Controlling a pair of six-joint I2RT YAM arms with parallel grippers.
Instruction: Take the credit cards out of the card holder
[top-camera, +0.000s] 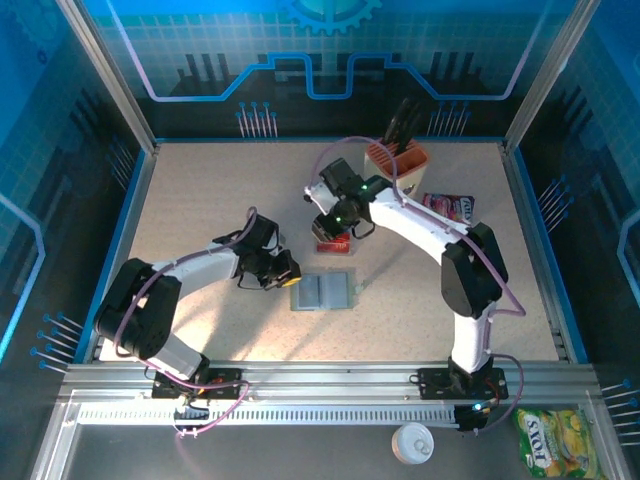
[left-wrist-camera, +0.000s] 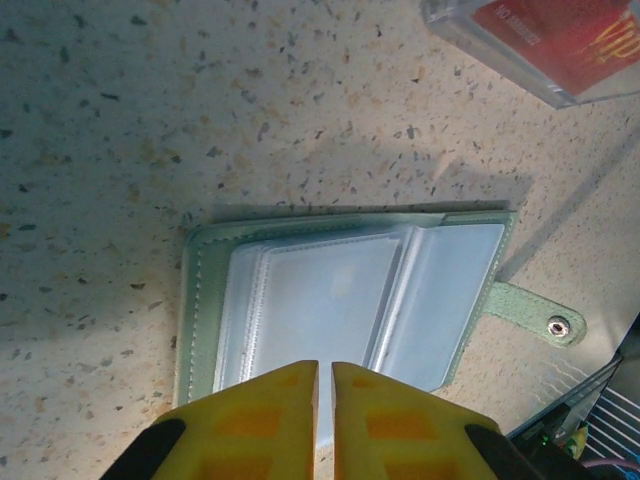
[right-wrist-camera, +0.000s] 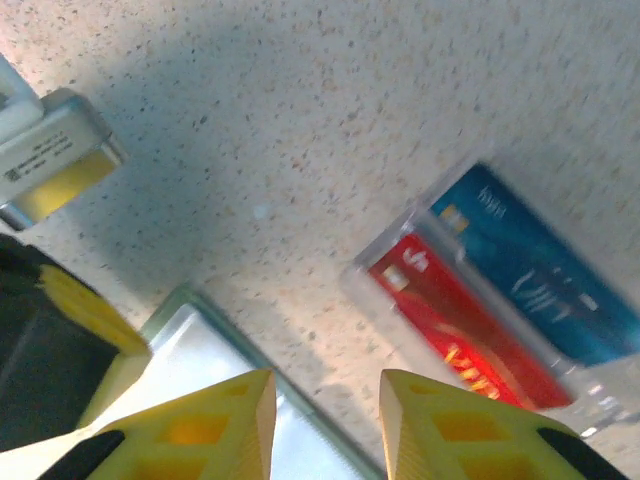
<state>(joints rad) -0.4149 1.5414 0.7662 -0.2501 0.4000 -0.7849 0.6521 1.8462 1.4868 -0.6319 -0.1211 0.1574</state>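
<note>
The card holder (top-camera: 323, 291) lies open and flat on the table, a grey-green wallet with clear plastic sleeves (left-wrist-camera: 340, 295) and a closing tab (left-wrist-camera: 540, 318). My left gripper (top-camera: 288, 272) sits at its left edge, its yellow fingers (left-wrist-camera: 270, 410) shut over the wallet's near rim with only a thin slit between them. Two credit cards lie side by side beyond the wallet, one red (right-wrist-camera: 455, 335) and one blue (right-wrist-camera: 540, 270); the red one (top-camera: 333, 241) shows under my right gripper (top-camera: 328, 225). That gripper (right-wrist-camera: 325, 400) hovers open above bare table between the wallet's corner (right-wrist-camera: 205, 350) and the cards, holding nothing.
A knife block (top-camera: 397, 155) with dark handles stands at the back, and a pink snack packet (top-camera: 450, 205) lies to its right. A white lid (top-camera: 411, 442) and a yellow-green packet (top-camera: 557, 440) lie outside the near rail.
</note>
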